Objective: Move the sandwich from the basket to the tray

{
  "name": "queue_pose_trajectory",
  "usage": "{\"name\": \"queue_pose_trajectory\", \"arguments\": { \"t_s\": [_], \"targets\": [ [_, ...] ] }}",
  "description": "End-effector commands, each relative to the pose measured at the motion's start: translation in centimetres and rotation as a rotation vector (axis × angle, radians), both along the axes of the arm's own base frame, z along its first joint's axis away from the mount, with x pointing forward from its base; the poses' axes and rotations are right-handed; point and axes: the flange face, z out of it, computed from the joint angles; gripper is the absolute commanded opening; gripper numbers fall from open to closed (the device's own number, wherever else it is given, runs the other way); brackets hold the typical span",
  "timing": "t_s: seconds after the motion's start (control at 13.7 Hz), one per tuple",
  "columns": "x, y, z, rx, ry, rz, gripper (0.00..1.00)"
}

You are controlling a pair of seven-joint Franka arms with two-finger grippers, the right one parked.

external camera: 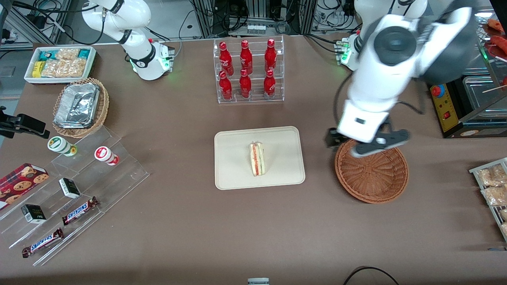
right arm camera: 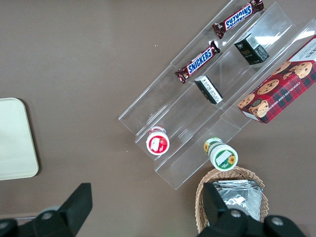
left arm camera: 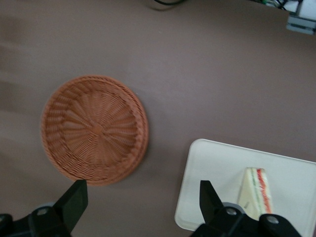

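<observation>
The sandwich [external camera: 257,159] [left arm camera: 256,190], a pale wedge with red and green filling, lies on the cream tray [external camera: 233,158] [left arm camera: 217,173] near its middle. The reddish-brown wicker basket [external camera: 372,174] [left arm camera: 94,128] stands empty beside the tray, toward the working arm's end of the table. My left gripper [external camera: 362,143] [left arm camera: 141,190] hangs open and empty above the basket's rim, on the side farther from the front camera. In the wrist view its black fingers [left arm camera: 74,200] frame the bare table between basket and tray.
A clear rack of red cola bottles [external camera: 248,71] stands farther from the front camera than the tray. Acrylic steps with snack bars [external camera: 79,209], a tan basket of foil containers [external camera: 79,107] and a white snack bin [external camera: 59,63] lie toward the parked arm's end. Snack packets [external camera: 491,186] sit at the working arm's end.
</observation>
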Motion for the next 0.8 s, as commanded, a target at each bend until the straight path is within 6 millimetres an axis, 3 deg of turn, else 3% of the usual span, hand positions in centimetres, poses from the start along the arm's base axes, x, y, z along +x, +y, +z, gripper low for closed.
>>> {"name": "queue_pose_trajectory", "arguments": {
  "t_s": [0.0,0.07,0.22,0.36,0.51,0.58,0.73],
  "targets": [
    [-1.0,5.7,2.2,-0.025,0.064,-0.068,1.0],
    [-0.9,8.4,3.1,-0.031,0.072,-0.087,1.0],
    [-1.6,12.0,4.4,-0.059,0.097,-0.139,1.0],
    [-2.5,14.0,5.6,-0.052,0.123,-0.207,1.0],
    [-3.1,17.6,6.1,-0.047,0.169,-0.333,1.0],
    [-3.2,18.1,6.5,-0.059,0.167,-0.378,1.0],
    [-3.0,20.1,6.8,-0.119,0.147,-0.35,1.0]
  ]
}}
